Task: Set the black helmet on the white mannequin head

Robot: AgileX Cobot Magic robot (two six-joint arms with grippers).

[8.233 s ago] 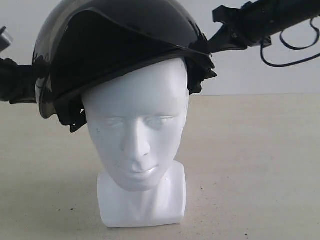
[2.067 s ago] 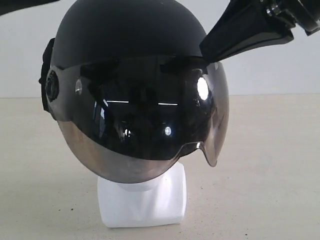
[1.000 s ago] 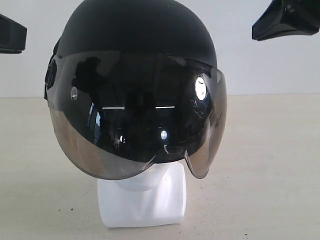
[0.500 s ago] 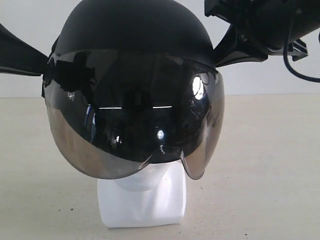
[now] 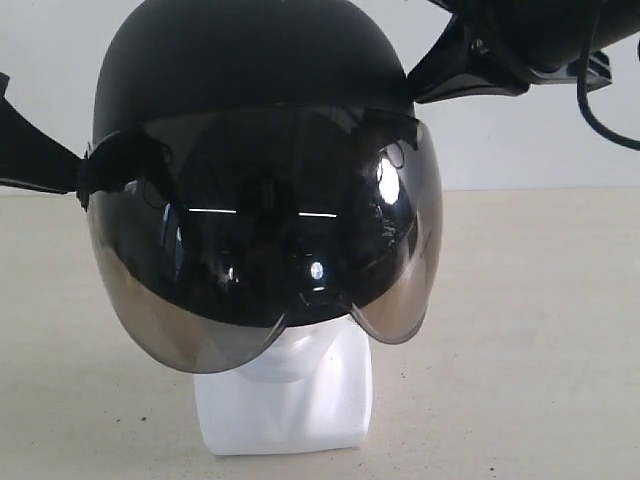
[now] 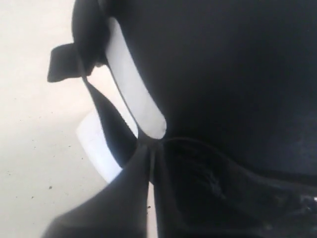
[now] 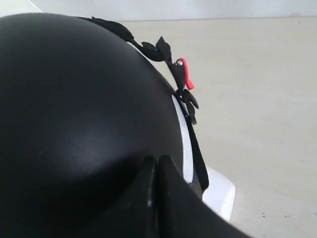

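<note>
One matte black rounded helmet (image 5: 250,60) with a smoky visor sat over the glossy white mannequin head (image 5: 290,400) at the frame's centre, the visor covering the face. The right tool (image 7: 156,161) was closed, its tips against the shell. The left tool (image 6: 150,148) was closed beside a black strap (image 6: 116,129).

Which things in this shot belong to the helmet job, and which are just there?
Job in hand: black helmet, sitting over the white mannequin head; left gripper and right gripper, both shut, at the helmet's sides.
Just there: beige tabletop; pale wall behind.
</note>
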